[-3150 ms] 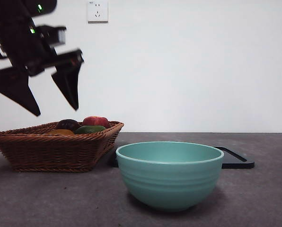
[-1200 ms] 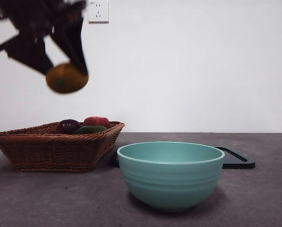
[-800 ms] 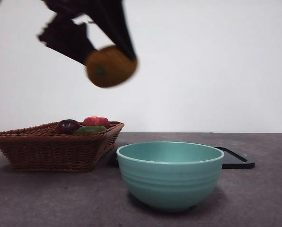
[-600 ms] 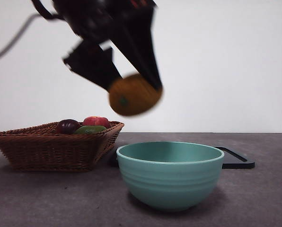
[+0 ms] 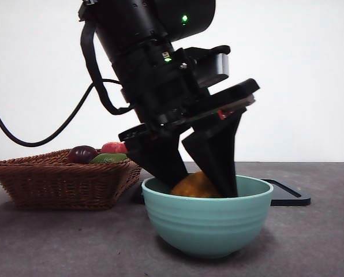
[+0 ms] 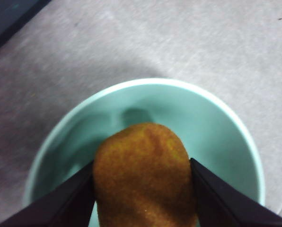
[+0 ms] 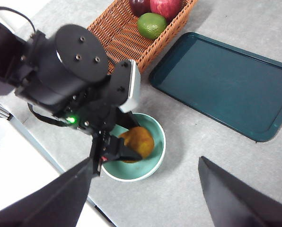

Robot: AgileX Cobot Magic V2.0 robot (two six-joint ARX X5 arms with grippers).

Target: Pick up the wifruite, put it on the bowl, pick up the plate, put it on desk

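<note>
The orange-brown fruit (image 5: pixel 194 186) sits low inside the teal-green bowl (image 5: pixel 206 225) on the dark grey desk (image 5: pixel 56 242). My left gripper (image 5: pixel 202 187) reaches down into the bowl and is shut on the fruit. In the left wrist view both jaws press the sides of the fruit (image 6: pixel 143 175) above the bowl's inner wall (image 6: pixel 202 123). My right gripper (image 7: pixel 145 160) is open and empty, high above the table. From there it looks down on the left arm (image 7: pixel 70 80), the bowl (image 7: pixel 158 152) and the fruit (image 7: pixel 136 142).
A wicker basket (image 5: pixel 56 179) stands left of the bowl with a dark plum, a red apple and a green lime (image 7: pixel 152 25) in it. A flat dark tray (image 7: pixel 226 85) lies behind the bowl to the right, its edge showing in the front view (image 5: pixel 290 196).
My left gripper has picked the fruit out of the basket and carried it to the right and down into the bowl. The basket, bowl and tray have not moved.
</note>
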